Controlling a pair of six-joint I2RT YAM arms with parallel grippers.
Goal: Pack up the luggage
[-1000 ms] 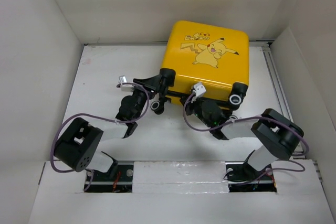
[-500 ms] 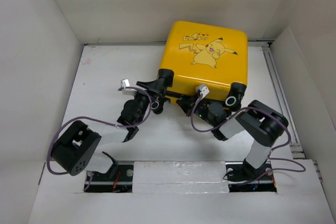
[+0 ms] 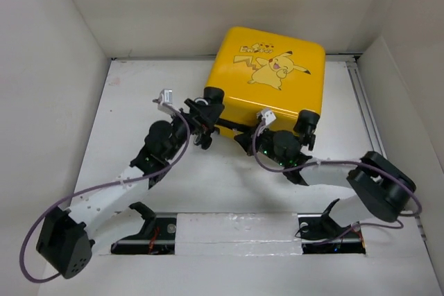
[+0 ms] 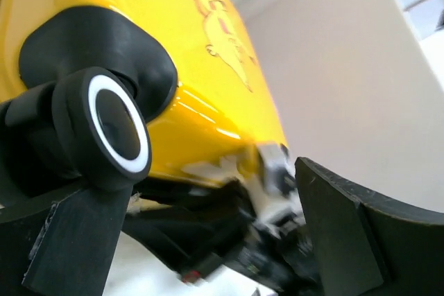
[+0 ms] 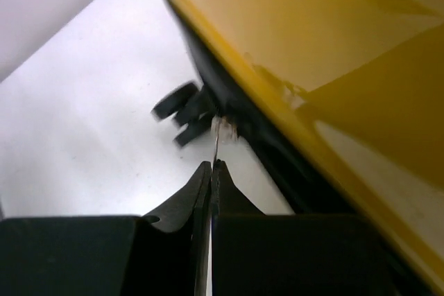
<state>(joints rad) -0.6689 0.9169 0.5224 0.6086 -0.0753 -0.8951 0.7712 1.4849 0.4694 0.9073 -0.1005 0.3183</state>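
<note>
Now, both arms sit at the near edge of the closed luggage (image 3: 270, 77).
It lies flat on the desk (image 3: 139, 102) toward the far right, print up, just beyond both sets of fingers, its zipper edge running left to right across them. The left gripper (image 3: 203, 119) stands wide apart at the near-left corner, beside the caster wheel (image 4: 114, 126), gripping nothing. The right gripper (image 5: 211, 171) is pressed together mid-edge, pinching what looks like the zipper pull (image 5: 216, 136), so any zip travel likely falls to it.
</note>
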